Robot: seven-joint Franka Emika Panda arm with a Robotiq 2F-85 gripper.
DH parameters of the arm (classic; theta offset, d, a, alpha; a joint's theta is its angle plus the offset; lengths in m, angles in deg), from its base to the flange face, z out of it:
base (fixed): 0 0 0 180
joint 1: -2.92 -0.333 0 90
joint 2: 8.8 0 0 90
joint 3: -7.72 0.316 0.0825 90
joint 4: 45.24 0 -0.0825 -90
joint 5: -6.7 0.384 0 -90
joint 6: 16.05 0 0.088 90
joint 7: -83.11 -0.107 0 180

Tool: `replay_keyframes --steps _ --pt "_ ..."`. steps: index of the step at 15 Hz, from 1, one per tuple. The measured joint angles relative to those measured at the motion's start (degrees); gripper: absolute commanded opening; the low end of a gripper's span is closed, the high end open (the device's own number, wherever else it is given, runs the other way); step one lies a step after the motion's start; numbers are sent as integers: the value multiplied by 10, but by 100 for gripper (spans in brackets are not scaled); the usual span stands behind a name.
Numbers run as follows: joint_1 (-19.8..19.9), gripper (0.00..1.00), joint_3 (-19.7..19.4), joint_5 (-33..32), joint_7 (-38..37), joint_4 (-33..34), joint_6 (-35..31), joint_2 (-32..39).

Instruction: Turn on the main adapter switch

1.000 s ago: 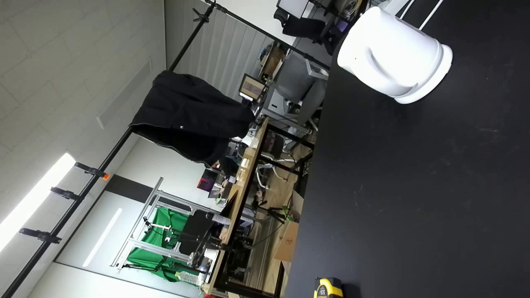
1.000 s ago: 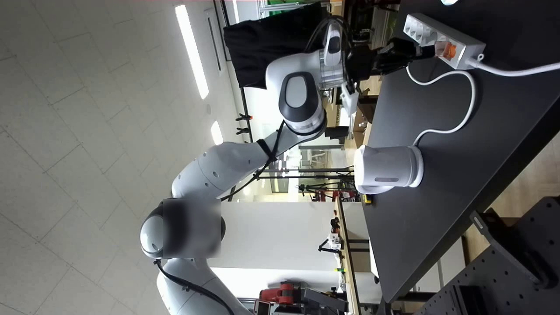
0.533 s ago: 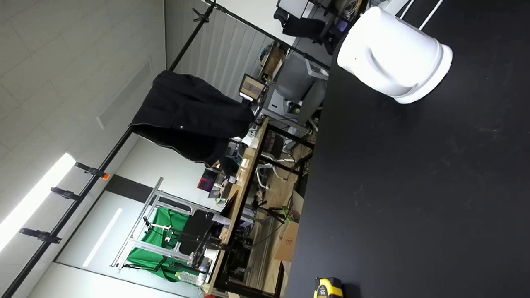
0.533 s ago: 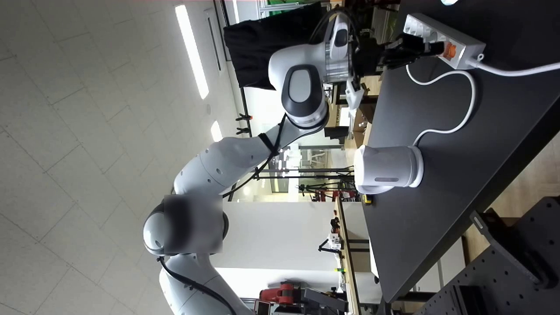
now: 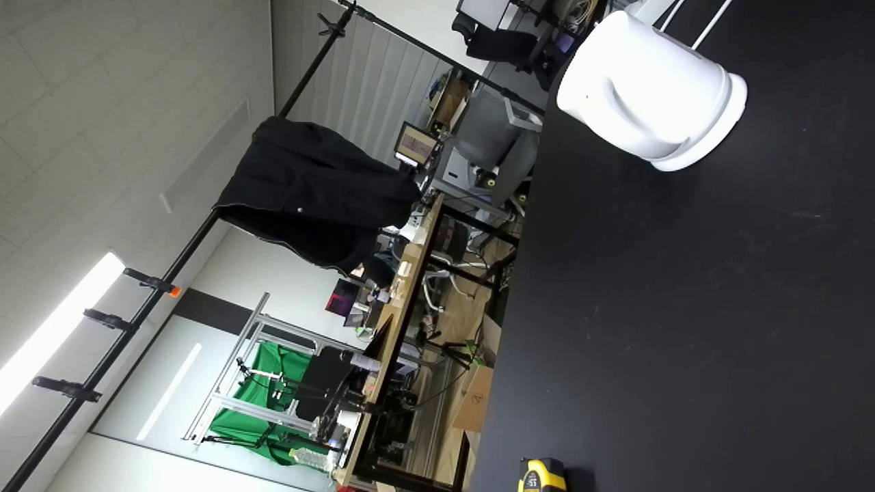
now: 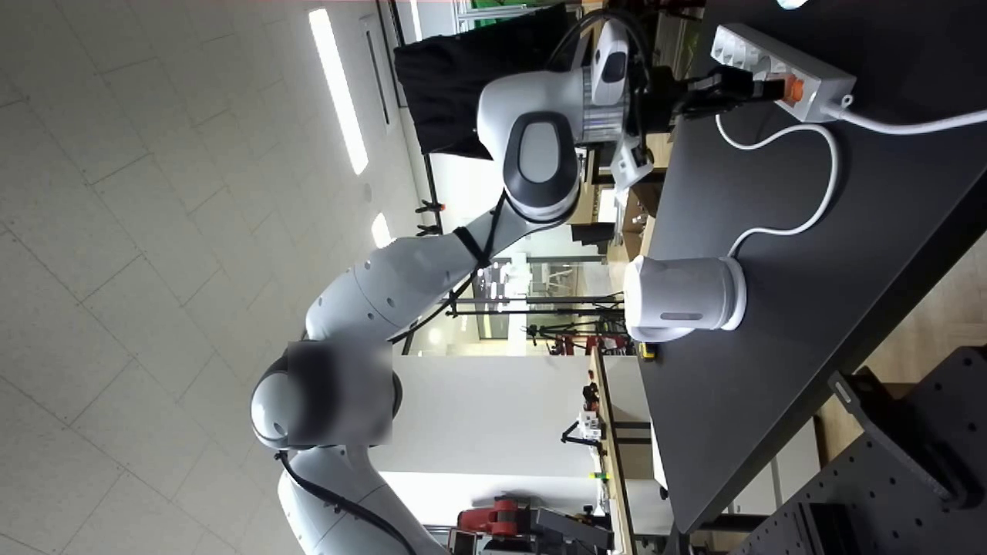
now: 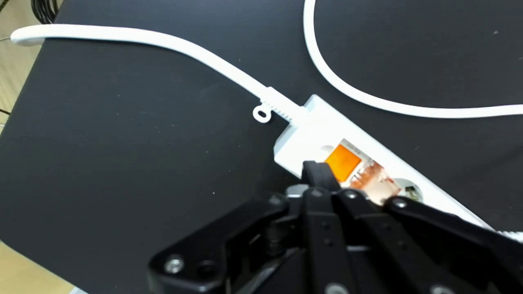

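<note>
Adapter switch [image 7: 343,162] (orange, flat-faced) sits in a boxy white strip [image 7: 378,155].

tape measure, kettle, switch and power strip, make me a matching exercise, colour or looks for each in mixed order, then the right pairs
Things
1. kettle
2. switch
3. tape measure
4. power strip

Colour or looks
A. yellow and black
B. long and white, with sockets
C. white, with a handle
D. orange

Right pairs: 1-C, 2-D, 3-A, 4-B
</note>
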Motion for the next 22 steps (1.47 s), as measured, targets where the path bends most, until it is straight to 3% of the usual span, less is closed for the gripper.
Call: replay_keyframes --steps 22 --pt "5 0 9 20 0 8 -19 29"
